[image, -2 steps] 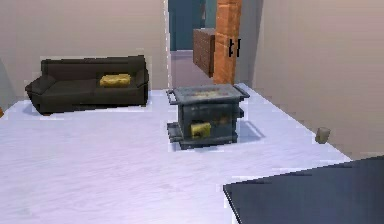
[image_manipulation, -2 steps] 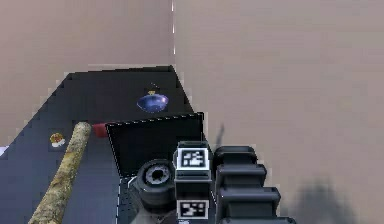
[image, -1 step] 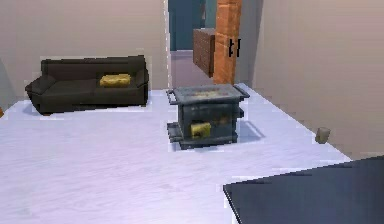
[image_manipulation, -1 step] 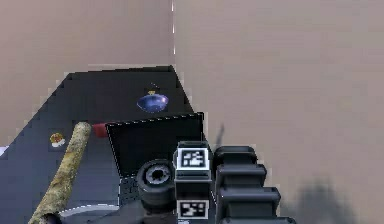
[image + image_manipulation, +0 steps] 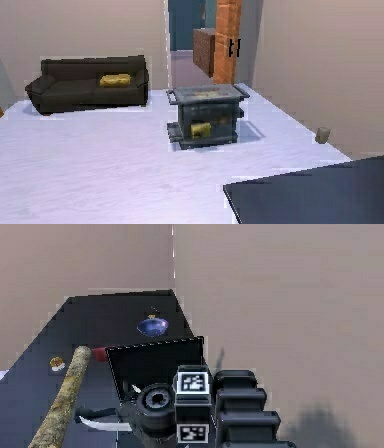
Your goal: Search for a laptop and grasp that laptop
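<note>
A dark laptop (image 5: 155, 364) stands with its lid up on a long dark table (image 5: 110, 314) in the arm side view. My gripper (image 5: 112, 410) shows low in that view, its dark body just in front of the laptop's lid and its thin fingers (image 5: 98, 421) reaching left over the tabletop. I cannot tell whether it holds anything. The two white marker squares sit right of the body, on the arm's end.
On the table lie a long tan bat (image 5: 65, 399), a blue bowl (image 5: 152, 325), and small red and round things. The forward view has the table's corner (image 5: 310, 195), a grey low table (image 5: 208, 115), a dark sofa (image 5: 88, 83), and a doorway with a wooden door (image 5: 227, 40).
</note>
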Available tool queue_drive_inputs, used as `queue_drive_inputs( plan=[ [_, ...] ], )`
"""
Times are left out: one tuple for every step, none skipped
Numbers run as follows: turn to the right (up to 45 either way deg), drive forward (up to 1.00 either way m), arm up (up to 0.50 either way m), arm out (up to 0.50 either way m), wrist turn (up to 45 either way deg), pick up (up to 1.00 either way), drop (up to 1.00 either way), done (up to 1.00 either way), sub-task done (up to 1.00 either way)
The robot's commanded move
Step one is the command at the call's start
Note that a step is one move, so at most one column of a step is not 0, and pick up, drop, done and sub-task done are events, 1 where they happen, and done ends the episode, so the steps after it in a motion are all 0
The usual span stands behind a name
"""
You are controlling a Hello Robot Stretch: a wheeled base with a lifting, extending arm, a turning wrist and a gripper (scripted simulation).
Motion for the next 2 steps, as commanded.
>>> queue_drive_inputs(
  plan=[
    [0.0, 0.00, 0.00, 0.00, 12.0, 0.00, 0.00, 0.00, 0.00],
    [0.0, 0.00, -0.30, 0.00, 0.0, 0.00, 0.00, 0.00, 0.00]
  ],
)
